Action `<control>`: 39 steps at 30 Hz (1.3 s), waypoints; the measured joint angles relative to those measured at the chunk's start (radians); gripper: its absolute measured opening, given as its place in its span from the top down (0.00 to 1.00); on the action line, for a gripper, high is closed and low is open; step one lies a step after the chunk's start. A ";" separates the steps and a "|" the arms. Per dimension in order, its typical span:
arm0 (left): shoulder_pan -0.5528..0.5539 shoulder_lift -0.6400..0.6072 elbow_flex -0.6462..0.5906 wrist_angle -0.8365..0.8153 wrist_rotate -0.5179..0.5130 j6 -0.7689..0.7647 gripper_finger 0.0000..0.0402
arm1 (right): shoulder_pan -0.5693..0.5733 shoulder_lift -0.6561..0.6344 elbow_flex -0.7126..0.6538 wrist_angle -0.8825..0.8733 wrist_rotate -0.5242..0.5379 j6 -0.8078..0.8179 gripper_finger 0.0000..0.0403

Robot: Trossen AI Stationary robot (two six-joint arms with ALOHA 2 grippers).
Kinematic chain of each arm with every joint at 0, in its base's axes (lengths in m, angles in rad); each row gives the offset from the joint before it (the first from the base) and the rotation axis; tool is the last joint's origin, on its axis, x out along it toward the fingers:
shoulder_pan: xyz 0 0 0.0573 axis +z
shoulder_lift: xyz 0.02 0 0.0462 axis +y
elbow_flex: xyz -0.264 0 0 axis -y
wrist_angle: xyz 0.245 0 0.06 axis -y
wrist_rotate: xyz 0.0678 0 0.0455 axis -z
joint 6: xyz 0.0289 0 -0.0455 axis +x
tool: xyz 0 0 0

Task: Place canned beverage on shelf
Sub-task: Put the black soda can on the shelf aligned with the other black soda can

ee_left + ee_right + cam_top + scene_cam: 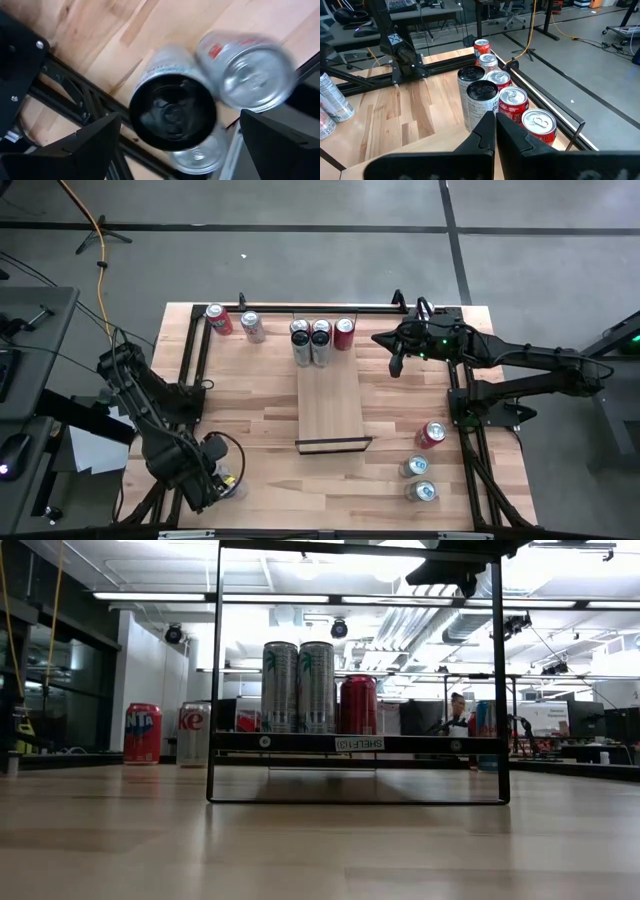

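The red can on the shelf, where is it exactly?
In the high view, the red can stands at the far end of the shelf, on the right of two silver-and-black cans.

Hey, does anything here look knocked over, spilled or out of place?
Nothing stands out. Three cans stand upright in a row at the shelf's far end, and the cans elsewhere on the table look upright. No spill shows.
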State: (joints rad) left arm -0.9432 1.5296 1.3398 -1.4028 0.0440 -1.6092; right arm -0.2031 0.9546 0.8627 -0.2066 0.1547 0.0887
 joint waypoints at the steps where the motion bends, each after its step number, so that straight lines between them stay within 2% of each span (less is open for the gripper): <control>1: 0.000 -0.006 -0.014 0.006 0.004 0.009 0.10 | 0.000 0.000 0.000 -0.001 0.000 0.000 1.00; 7: 0.017 -0.028 -0.043 0.013 -0.035 0.060 0.10 | 0.000 0.000 0.000 -0.004 0.000 0.016 1.00; 22: 0.011 -0.032 -0.112 0.084 0.006 0.078 0.11 | 0.000 0.000 0.000 -0.008 0.000 0.019 1.00; 27: 0.011 -0.032 -0.114 0.083 0.003 0.077 0.23 | 0.000 0.000 0.000 -0.008 0.000 0.019 1.00; 35: 0.011 -0.041 -0.113 0.078 -0.004 0.076 0.54 | 0.000 0.000 0.000 -0.008 0.000 0.019 1.00; 39: 0.014 -0.065 -0.120 0.074 -0.032 0.058 0.55 | 0.000 0.000 0.000 -0.008 0.000 0.018 1.00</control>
State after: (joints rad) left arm -0.9296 1.4647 1.2201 -1.3286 0.0115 -1.5509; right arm -0.2033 0.9546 0.8627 -0.2142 0.1547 0.1070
